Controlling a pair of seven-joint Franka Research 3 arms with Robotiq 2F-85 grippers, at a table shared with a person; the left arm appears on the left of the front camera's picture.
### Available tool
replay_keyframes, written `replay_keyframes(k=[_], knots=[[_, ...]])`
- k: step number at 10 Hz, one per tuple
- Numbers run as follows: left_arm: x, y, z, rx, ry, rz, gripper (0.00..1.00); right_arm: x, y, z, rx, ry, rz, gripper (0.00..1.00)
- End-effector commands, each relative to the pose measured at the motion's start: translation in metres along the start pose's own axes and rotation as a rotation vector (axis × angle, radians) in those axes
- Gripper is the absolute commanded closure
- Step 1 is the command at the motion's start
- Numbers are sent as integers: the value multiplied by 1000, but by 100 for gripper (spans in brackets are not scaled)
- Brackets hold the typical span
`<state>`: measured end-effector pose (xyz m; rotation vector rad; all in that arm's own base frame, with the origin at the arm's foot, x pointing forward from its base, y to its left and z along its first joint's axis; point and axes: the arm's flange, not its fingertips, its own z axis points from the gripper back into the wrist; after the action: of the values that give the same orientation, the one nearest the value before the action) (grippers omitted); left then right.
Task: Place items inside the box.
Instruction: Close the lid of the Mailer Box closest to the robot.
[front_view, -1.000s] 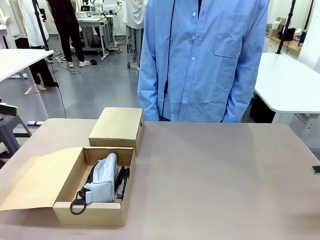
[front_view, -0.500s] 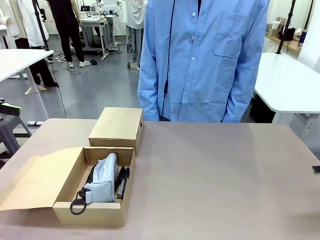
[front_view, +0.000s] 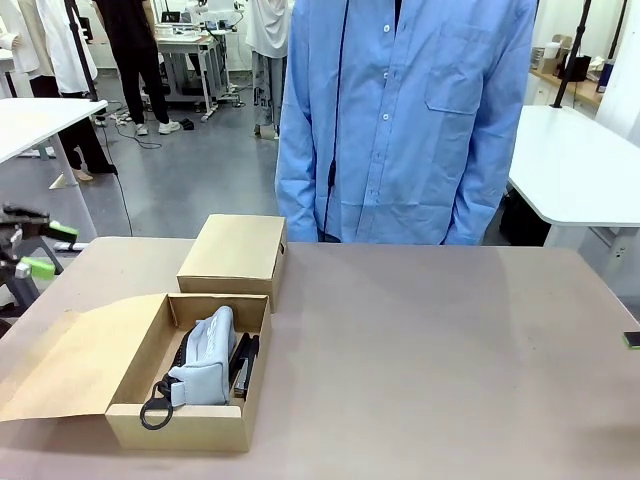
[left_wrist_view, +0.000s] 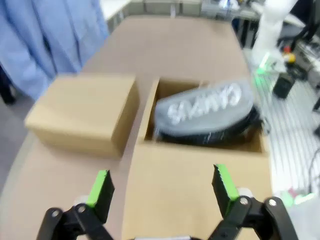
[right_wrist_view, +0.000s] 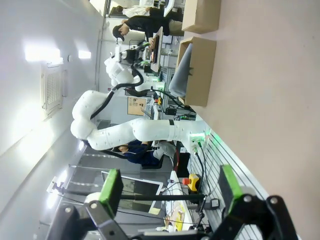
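The left gripper (front_view: 38, 250) is swinging in at the desk (front_view: 430, 340) edge, jaws spread and empty, lining up over the packed box (front_view: 190, 425).

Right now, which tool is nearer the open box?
Left. The left tool is swinging in open at the desk edge, short of the open box's flap, facing the light blue pouch inside. The right tool is open far across the table.

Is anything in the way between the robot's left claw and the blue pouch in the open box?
Nothing visible. The left gripper is open at the desk edge, short of the box's folded-out flap, and the light blue pouch lies uncovered in the open box ahead.
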<state>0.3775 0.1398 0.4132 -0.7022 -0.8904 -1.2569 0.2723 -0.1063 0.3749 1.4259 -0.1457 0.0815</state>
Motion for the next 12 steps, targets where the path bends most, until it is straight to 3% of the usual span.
replay_keyframes(k=[1, 2, 3, 4, 5, 6, 7, 9, 12], knots=[[-49, 31, 18, 37, 112, 83, 0, 0, 5, 2, 11, -5, -11, 0], [-69, 41, 28, 90, 69, 135, 0, 0, 5, 2, 11, -5, -11, 0], [-63, 49, 35, 233, -142, 317, 0, 0, 5, 2, 11, -5, -11, 0], [-67, 31, 16, 51, 104, 106, 0, 0, 5, 2, 11, -5, -11, 0], [-67, 31, 16, 51, 104, 106, 0, 0, 5, 2, 11, -5, -11, 0], [-87, 43, 30, 117, 45, 211, 0, 0, 5, 2, 11, -5, -11, 0], [-88, 46, 11, 73, 155, 123, 0, 0, 5, 2, 11, -5, -11, 0], [-114, 58, 6, -28, 255, 53, 0, 0, 5, 2, 11, -5, -11, 0], [-139, 56, 12, -19, 335, 67, 0, 0, 5, 2, 11, -5, -11, 0]])
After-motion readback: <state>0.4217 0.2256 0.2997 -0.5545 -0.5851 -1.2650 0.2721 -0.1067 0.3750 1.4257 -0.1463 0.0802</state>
